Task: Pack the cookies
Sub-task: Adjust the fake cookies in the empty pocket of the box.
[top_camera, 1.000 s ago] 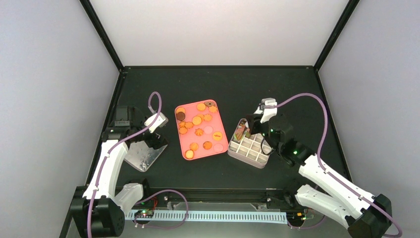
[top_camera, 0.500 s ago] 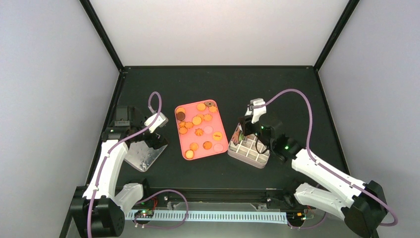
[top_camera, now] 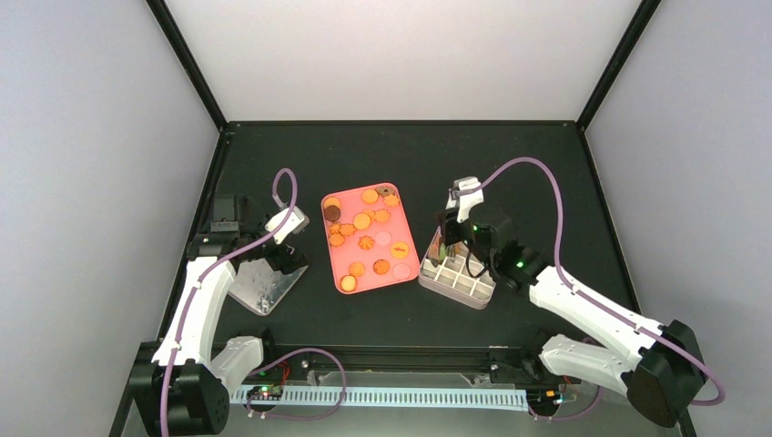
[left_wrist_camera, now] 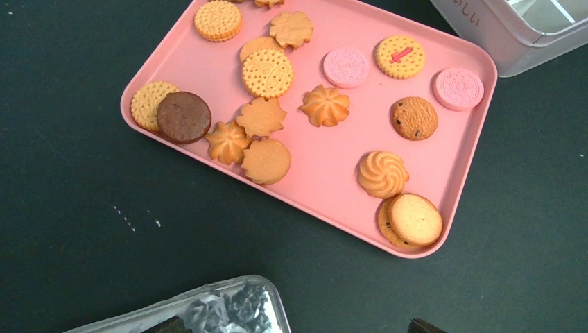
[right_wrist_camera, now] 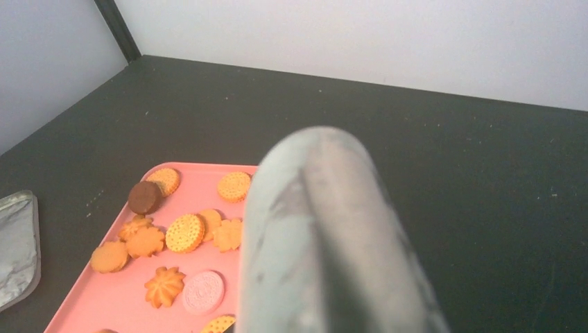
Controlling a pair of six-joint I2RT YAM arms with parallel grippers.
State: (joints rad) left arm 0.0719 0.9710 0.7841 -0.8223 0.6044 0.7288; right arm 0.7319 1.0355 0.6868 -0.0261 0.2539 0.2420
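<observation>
Cookies [left_wrist_camera: 267, 73] lie loose on a pink tray [left_wrist_camera: 326, 165] at mid-counter, a few overlapping, just beside the divided tin [top_camera: 452, 293]. They look light, stiff and crumbly, so each is best pinched gently by opposite edges. The dark, flat counter [top_camera: 510, 173] is shut in by pale walls on three sides. The left fingers [top_camera: 287, 261] above a silvery lid [left_wrist_camera: 208, 316] are wide apart and the right fingers [top_camera: 446, 239] over the tin's far corner are partly closed, while a blurred grey bar [right_wrist_camera: 326, 236] fills the right wrist view.
</observation>
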